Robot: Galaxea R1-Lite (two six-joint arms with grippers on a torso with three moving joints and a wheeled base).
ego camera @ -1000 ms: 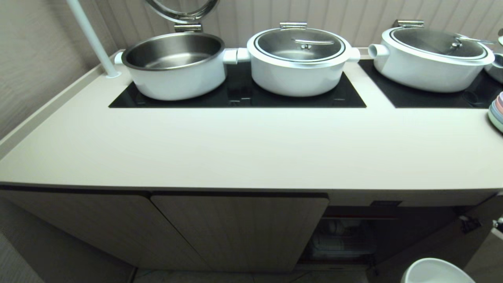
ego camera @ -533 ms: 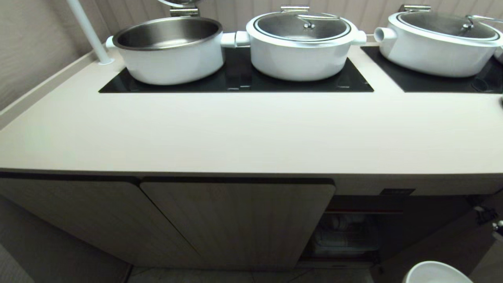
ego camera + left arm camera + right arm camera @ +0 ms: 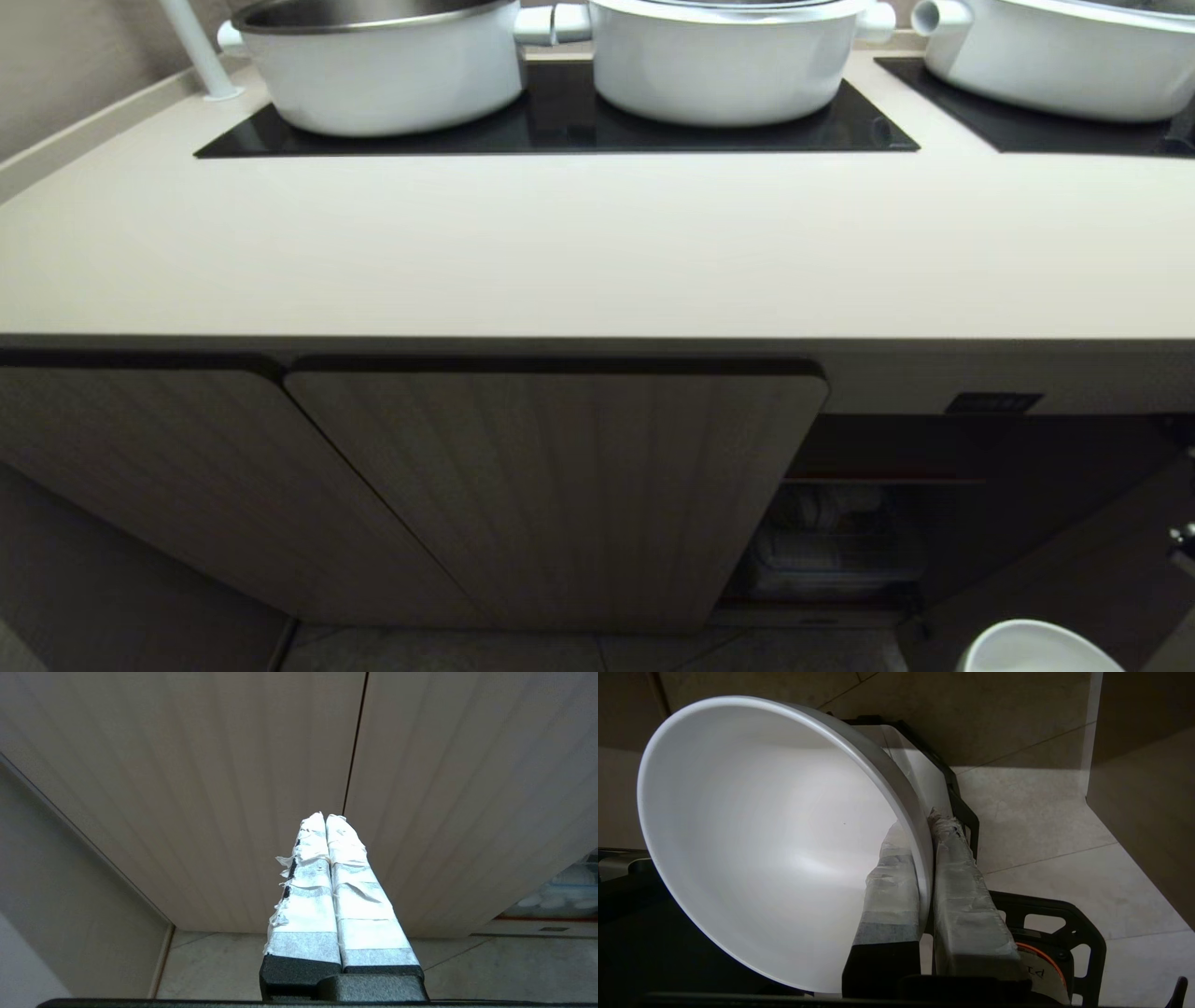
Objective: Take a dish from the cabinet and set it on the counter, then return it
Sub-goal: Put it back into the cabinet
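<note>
The dish (image 3: pixel 761 835), a plain white bowl, is tilted on its side, and my right gripper (image 3: pixel 922 826) is shut on its rim, one taped finger inside and one outside. In the head view only the dish's rim (image 3: pixel 1032 649) shows, at the bottom right, low in front of the cabinet (image 3: pixel 551 485). The cabinet's right compartment (image 3: pixel 868 532) stands open, with pale dishes dimly visible on a shelf. The beige counter (image 3: pixel 597 252) runs above it. My left gripper (image 3: pixel 325 816) is shut on nothing and hangs before the ribbed closed doors (image 3: pixel 210 788).
Big white pots (image 3: pixel 383 65) (image 3: pixel 728 61) stand on the black cooktop panel (image 3: pixel 560 131) at the back of the counter, with another pot (image 3: pixel 1064 56) at the right. The swung-out cabinet door (image 3: pixel 1064 569) stands right of the open compartment. Below is tiled floor (image 3: pixel 1041 826).
The head view has sunk: the counter and pots have slid up the picture and more of the cabinet front shows. The dish stays at the bottom right, still held.
</note>
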